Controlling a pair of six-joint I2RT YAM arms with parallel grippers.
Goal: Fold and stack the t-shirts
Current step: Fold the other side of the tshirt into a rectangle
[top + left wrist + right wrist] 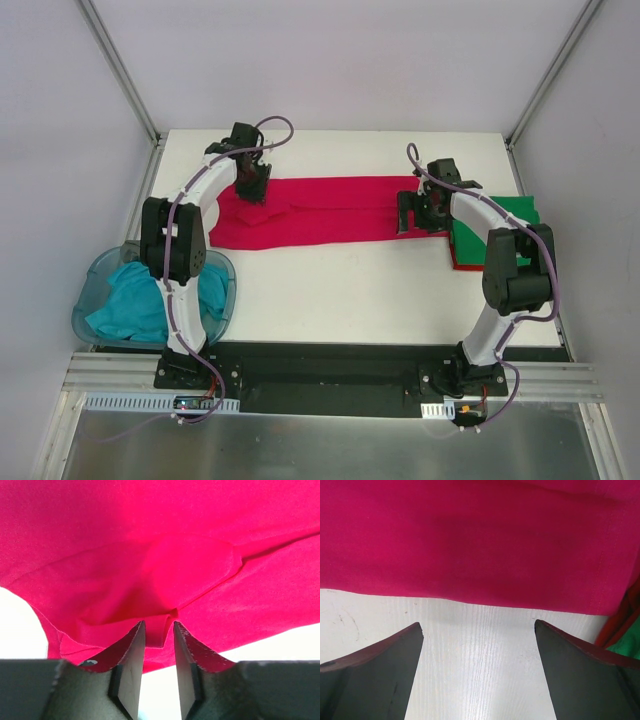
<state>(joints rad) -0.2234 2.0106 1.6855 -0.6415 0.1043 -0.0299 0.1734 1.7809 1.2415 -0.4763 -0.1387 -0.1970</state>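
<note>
A crimson t-shirt [330, 210] lies folded into a long band across the far half of the table. My left gripper [252, 190] is at its left end. In the left wrist view the jaws [159, 624] stand narrow, still apart above a raised fold of the red cloth [150, 555]. My right gripper [412, 212] is at the band's right end. It stands wide open [477, 625] over bare table, just short of the shirt's hem [470, 540], with nothing between its fingers. A folded green t-shirt [500, 225] lies at the right on a red one [468, 266]. A teal t-shirt [135, 300] sits bunched in the tub.
The translucent blue tub [225, 272] stands at the near left, beside the left arm's base. The green shirt's edge [632, 642] shows at the right of the right wrist view. White walls and frame posts close in the table's back and sides.
</note>
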